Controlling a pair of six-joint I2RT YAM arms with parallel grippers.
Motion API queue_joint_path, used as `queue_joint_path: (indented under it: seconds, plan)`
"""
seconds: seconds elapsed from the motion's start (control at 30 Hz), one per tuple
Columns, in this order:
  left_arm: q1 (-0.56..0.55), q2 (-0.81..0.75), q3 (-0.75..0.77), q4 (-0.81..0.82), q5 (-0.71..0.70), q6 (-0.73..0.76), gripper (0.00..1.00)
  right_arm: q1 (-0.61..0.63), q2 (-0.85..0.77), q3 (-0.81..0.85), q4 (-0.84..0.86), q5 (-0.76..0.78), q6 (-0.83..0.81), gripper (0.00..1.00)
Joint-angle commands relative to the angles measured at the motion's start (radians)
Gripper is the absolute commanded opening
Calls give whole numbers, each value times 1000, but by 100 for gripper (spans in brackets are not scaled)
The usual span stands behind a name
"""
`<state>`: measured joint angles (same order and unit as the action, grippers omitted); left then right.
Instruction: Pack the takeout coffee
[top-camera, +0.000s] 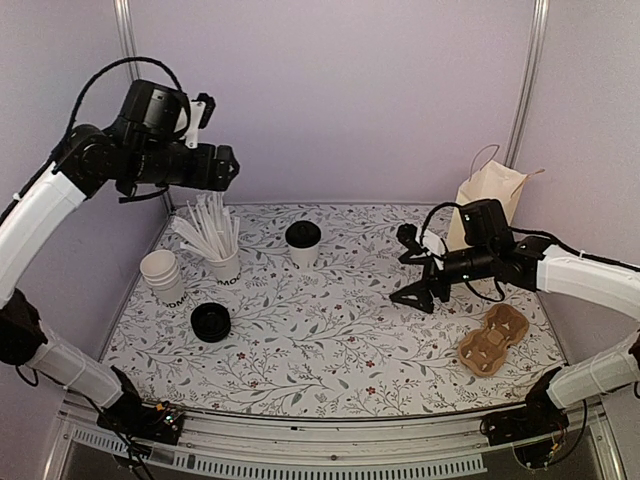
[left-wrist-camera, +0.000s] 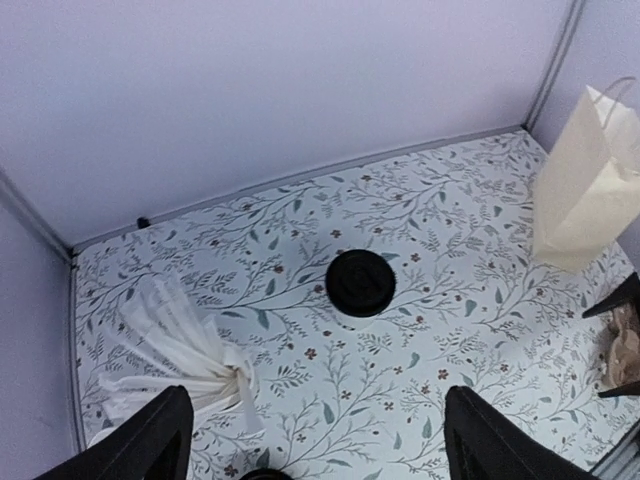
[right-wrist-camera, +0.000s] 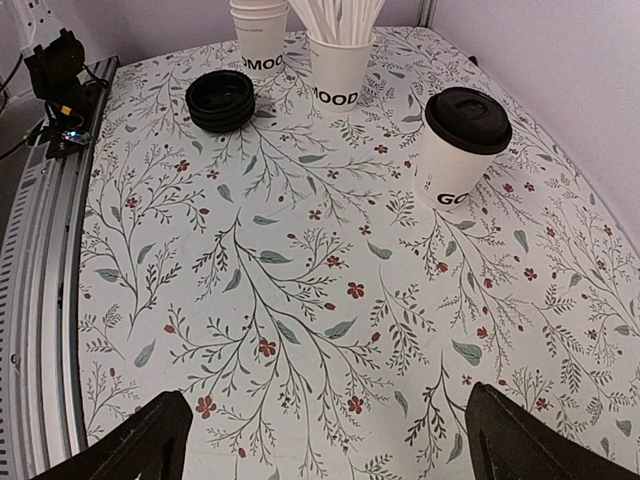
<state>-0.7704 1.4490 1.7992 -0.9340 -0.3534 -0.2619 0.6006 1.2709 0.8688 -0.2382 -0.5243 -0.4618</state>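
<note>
Nothing packed yet. The takeout coffee (top-camera: 303, 243) stands lidded on the table, untouched, well apart from the paper bag (top-camera: 490, 195) and cardboard carrier (top-camera: 493, 340). My left pincer (left-wrist-camera: 318, 428) hangs high, fingers apart, empty. My right pincer (right-wrist-camera: 320, 440) sits low, fingers apart, facing the cup.

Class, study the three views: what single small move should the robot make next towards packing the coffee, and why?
Probably lower the left gripper toward the stack of paper cups. Its jaws stand open and empty, and the stack stands upright and free below it in the top view, while the right gripper sits low above the table.
</note>
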Motion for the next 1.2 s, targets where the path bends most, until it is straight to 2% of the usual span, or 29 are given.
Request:
queue_joint_path:
  seconds: [0.0,0.2,0.33,0.43,0.53,0.6,0.9,1.17]
  plan:
    - [120,-98,-174,-143,-78,-152,87,-4,-13,-25,31,43,-35,99]
    - [260,-208,-347,-232,13,-181,78,-4,-18,-37,34,48,-58,99]
    - [296,-233,-429,-251,127,-169,62,-4,-5,-36,30,51,-65,99]
    - [320,-232,-468,-279,127,-168,55,-5,1,-36,27,42,-67,99]
    - [366,-215,-498,-270,115,-134,40,-4,3,-34,24,40,-70,99]
    - [397,-194,-507,-246,116,-105,35,-4,4,-34,23,41,-73,99]
    - [498,-80,-546,-135,93,6,34,-5,-12,-42,19,53,-81,99]
    - [528,-16,-557,-68,82,55,32,-4,12,-41,10,47,-93,99]
